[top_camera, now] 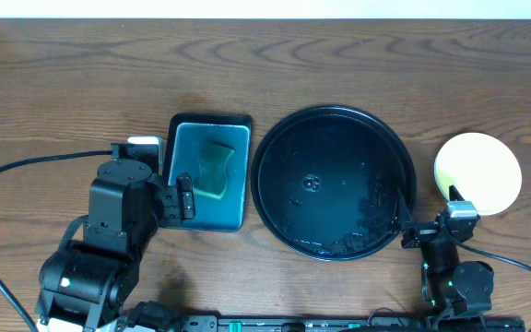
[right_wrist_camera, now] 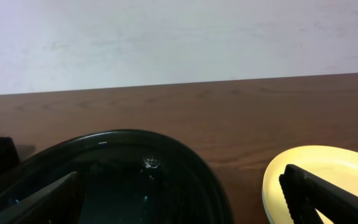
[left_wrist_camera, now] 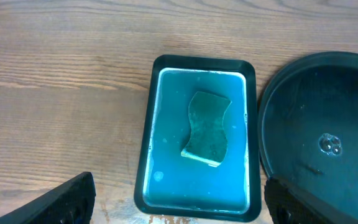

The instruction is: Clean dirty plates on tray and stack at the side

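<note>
Wooden table (top_camera: 63, 83), pale wall (right_wrist_camera: 166, 37), black tray (top_camera: 339, 148).

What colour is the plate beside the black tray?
The plate is pale yellow, clearest in the right wrist view.

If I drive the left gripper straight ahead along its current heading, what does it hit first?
Most likely the sponge lying in the teal tray, which sits centred ahead of the open left gripper. Depth is unclear, so it might touch the tray's near rim first.
</note>
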